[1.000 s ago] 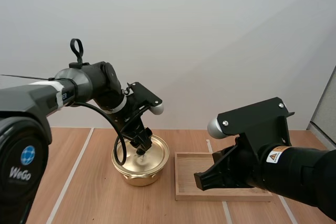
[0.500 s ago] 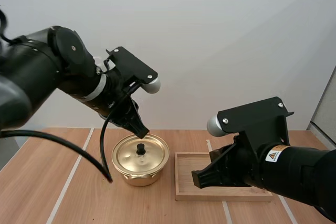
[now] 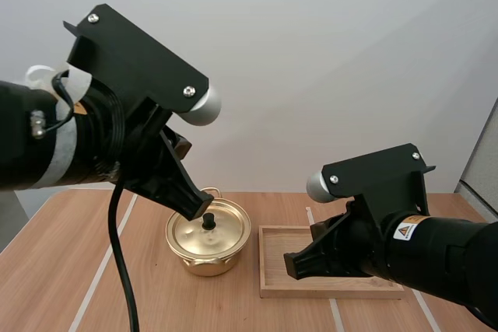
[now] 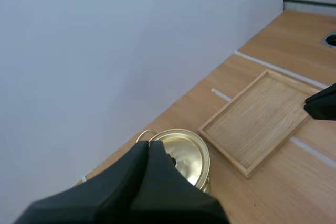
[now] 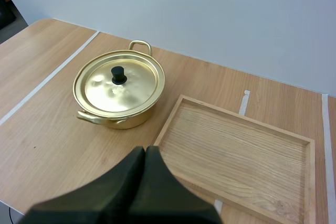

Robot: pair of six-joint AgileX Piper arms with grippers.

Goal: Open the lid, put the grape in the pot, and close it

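Note:
A golden pot (image 3: 204, 254) stands on the table with its lid (image 3: 222, 231) on, black knob (image 3: 208, 221) upright. My left gripper (image 3: 201, 209) hangs above and nearer than the pot, fingers together as one dark wedge, holding nothing. From the left wrist view the shut left gripper (image 4: 152, 146) points down at the lid (image 4: 186, 156). My right gripper (image 3: 294, 264) hovers over the near left corner of the wooden tray (image 3: 272, 232), shut and empty. In the right wrist view the right gripper (image 5: 145, 150) sits before the pot (image 5: 105, 119), its lid (image 5: 131, 87) and the tray (image 5: 241, 150).
The wooden tray (image 4: 262, 116) lies right of the pot and holds nothing. Pale lines run across the wooden tabletop (image 5: 47, 140). A plain wall stands close behind the table. The other arm's dark tip (image 4: 323, 103) reaches in over the tray's left side.
My left gripper has left the lid knob, shut, and risen back toward the camera. The lid stays on the pot. The right arm has barely moved.

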